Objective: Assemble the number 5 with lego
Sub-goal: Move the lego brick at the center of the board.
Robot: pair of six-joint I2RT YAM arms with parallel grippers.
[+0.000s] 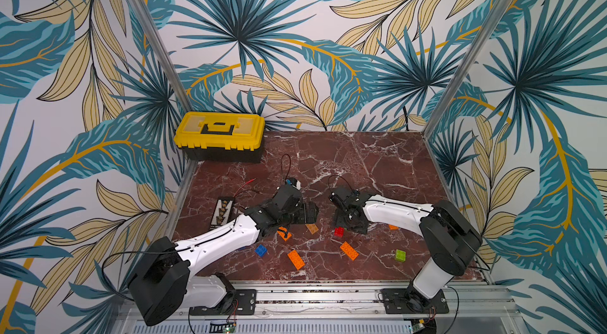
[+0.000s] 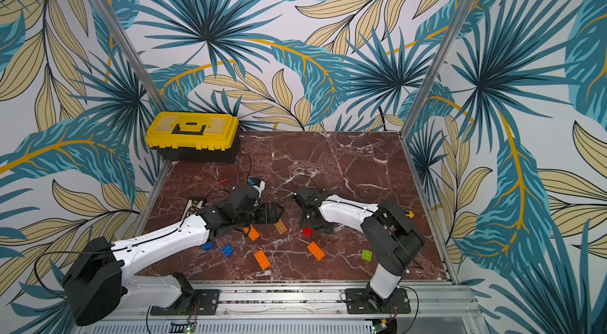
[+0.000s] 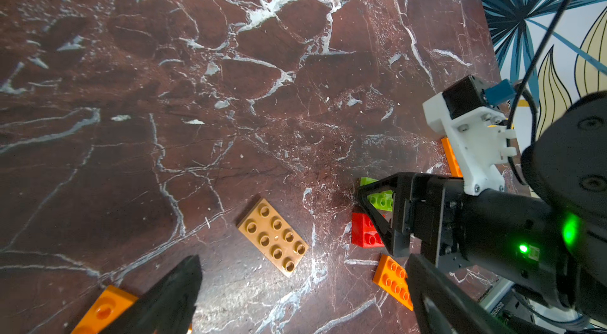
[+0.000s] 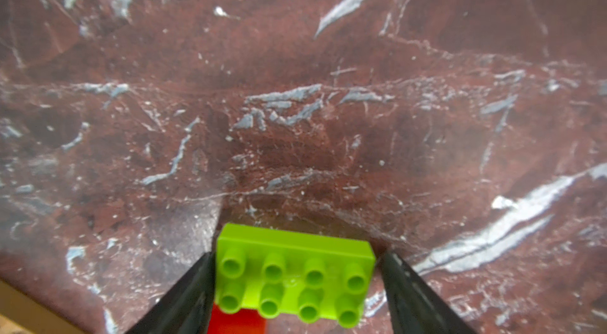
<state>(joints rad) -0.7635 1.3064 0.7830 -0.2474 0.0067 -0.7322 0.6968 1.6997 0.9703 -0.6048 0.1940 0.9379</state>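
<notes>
near the surface's (image 1: 377, 165) middle, right claw (image 4: 295, 255) straddling a lime green brick (image 4: 292, 276) beside a red brick (image 4: 238, 322), actual pinch unclear, left claw (image 3: 303, 261) at its 9 o'clock, spread wide over a tan brick (image 3: 272, 237)

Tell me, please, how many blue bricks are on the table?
2. A blue brick lies in the open near the table's front; a second blue brick sits just left of it, beside the left arm. The arms may hide more.
</notes>
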